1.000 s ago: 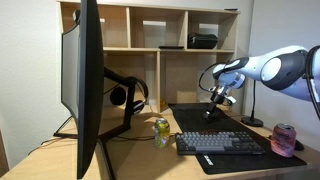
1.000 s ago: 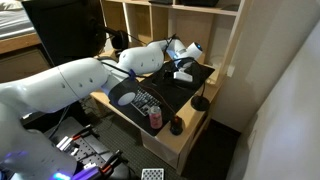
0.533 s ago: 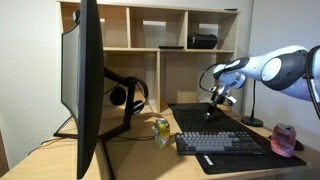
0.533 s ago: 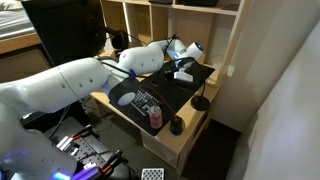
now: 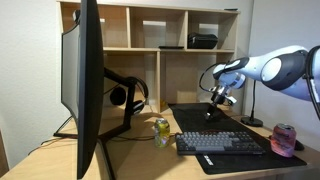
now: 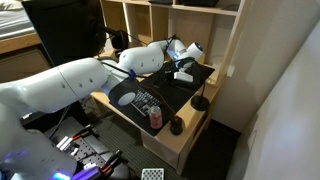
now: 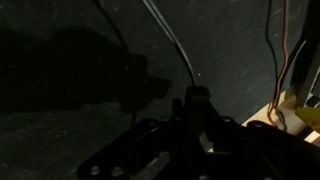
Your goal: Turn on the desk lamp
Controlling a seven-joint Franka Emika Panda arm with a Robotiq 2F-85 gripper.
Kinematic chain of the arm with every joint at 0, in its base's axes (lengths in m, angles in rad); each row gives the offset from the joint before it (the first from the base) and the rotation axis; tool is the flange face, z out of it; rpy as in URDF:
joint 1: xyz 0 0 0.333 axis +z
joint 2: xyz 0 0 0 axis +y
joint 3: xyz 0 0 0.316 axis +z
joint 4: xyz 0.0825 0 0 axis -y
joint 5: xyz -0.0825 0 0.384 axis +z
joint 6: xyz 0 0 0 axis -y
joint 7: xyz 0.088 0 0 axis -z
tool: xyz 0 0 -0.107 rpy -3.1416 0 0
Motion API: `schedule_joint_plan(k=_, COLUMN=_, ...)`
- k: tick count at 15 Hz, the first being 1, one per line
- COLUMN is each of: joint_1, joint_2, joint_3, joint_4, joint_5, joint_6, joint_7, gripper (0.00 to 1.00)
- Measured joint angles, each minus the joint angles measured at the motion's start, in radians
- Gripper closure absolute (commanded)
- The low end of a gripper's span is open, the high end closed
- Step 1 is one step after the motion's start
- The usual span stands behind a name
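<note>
Black desk lamp (image 5: 254, 100), one; one keyboard (image 5: 220, 143); one pink can (image 5: 284, 139). Fingers (image 5: 212, 106) apart from lamp; gap small.

Arm (image 5: 285, 70) stretched sideways across scene, forearm near level. Wrist bent down; gripper (image 5: 212, 106) points downward, hovering, also seen in an exterior view (image 6: 184, 70). Jaws' spacing narrow; wrist view dark.
</note>
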Motion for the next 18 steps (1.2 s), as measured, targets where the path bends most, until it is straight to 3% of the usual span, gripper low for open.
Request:
schedule_joint_plan(k=6, joint_1=0.010, joint_2=0.000, joint_3=-0.019, joint_4=0.000, joint_5=-0.024, joint_6=-0.001, joint_7=0.011, gripper=0.04)
schedule_joint_plan(k=7, joint_1=0.012, joint_2=0.000, joint_3=-0.021, joint_4=0.000, joint_5=-0.028, joint_6=-0.001, joint_7=0.012, gripper=0.47)
schedule_joint_plan(k=9, joint_1=0.014, joint_2=0.000, joint_3=-0.026, joint_4=0.000, joint_5=-0.035, joint_6=-0.001, joint_7=0.012, gripper=0.44)
schedule_joint_plan(k=16, joint_1=0.019, joint_2=0.000, joint_3=-0.039, joint_4=0.000, joint_5=-0.054, joint_6=-0.001, joint_7=0.012, gripper=0.92)
schedule_joint_plan(k=18, joint_1=0.020, joint_2=0.000, joint_3=-0.041, joint_4=0.000, joint_5=-0.058, joint_6=-0.001, joint_7=0.012, gripper=1.00)
